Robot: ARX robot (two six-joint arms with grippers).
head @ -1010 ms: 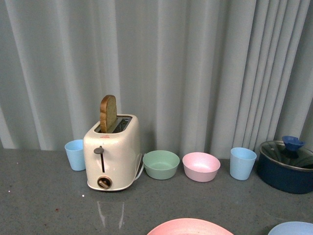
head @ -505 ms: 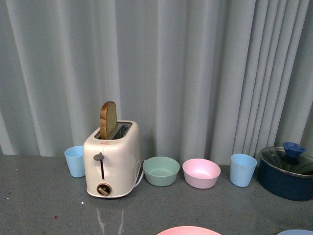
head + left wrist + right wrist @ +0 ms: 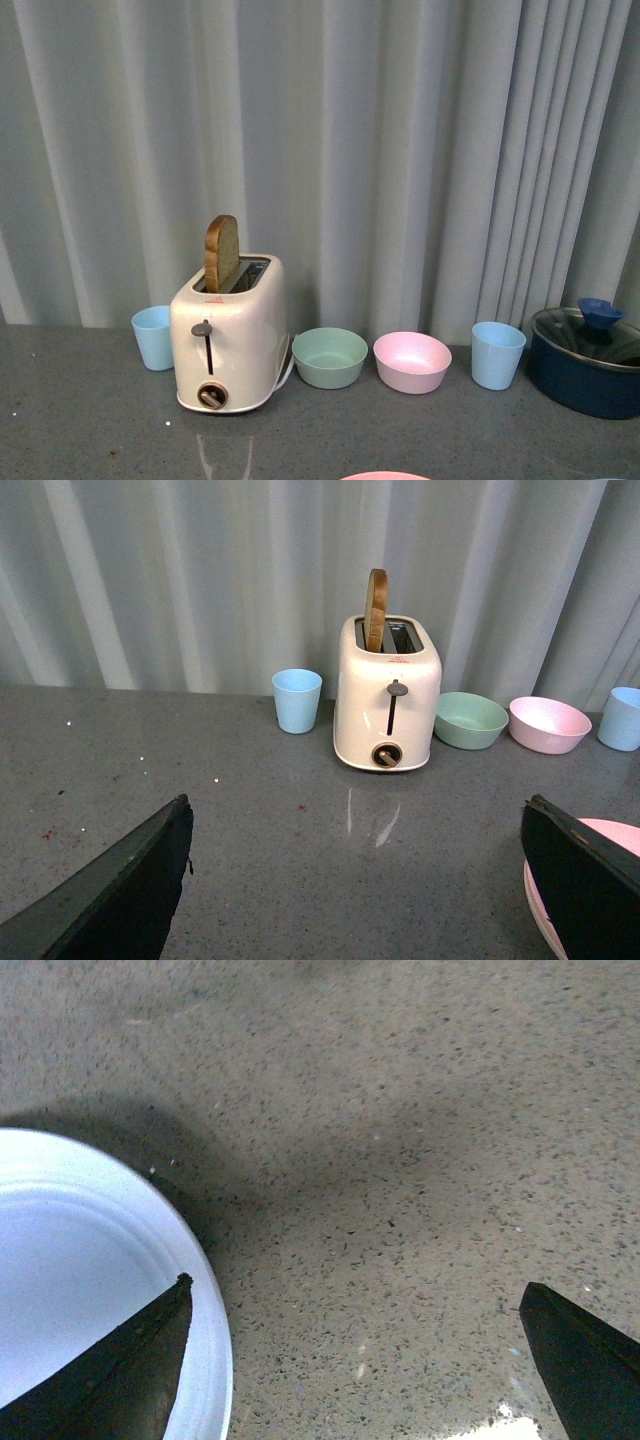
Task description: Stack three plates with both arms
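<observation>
The left gripper [image 3: 356, 805] pointed forward, low over the grey countertop [image 3: 250, 830], its camera looking level toward the toaster [image 3: 388, 705]. Its dark fingers [image 3: 120, 895] were spread wide apart and gripped nothing; only bare counter lay between them. The right gripper [image 3: 355, 1282] pointed straight down at the counter, jaws likewise released and wide, with nothing held.

The light blue plate [image 3: 80, 1290] lay flat under the right gripper, off to one side: one fingertip hung over the plate's rim, the other over bare speckled stone well clear of it. Whether that finger touched the plate I cannot tell. The pink plate [image 3: 612, 830] lay beside the left gripper's right-hand finger, which hid most of it.

Open counter stretched ahead of the left gripper as far as the back row. From the front view neither arm showed, and the pink plate was only a sliver at the bottom edge. That view gave the full back row along the curtain [image 3: 400, 150]: a blue cup [image 3: 152, 337], the toaster with a bread slice [image 3: 221, 253] standing up in it, a green bowl [image 3: 329, 356], a pink bowl [image 3: 411, 361], a second blue cup [image 3: 497, 354] and a dark lidded pot [image 3: 585, 370]
</observation>
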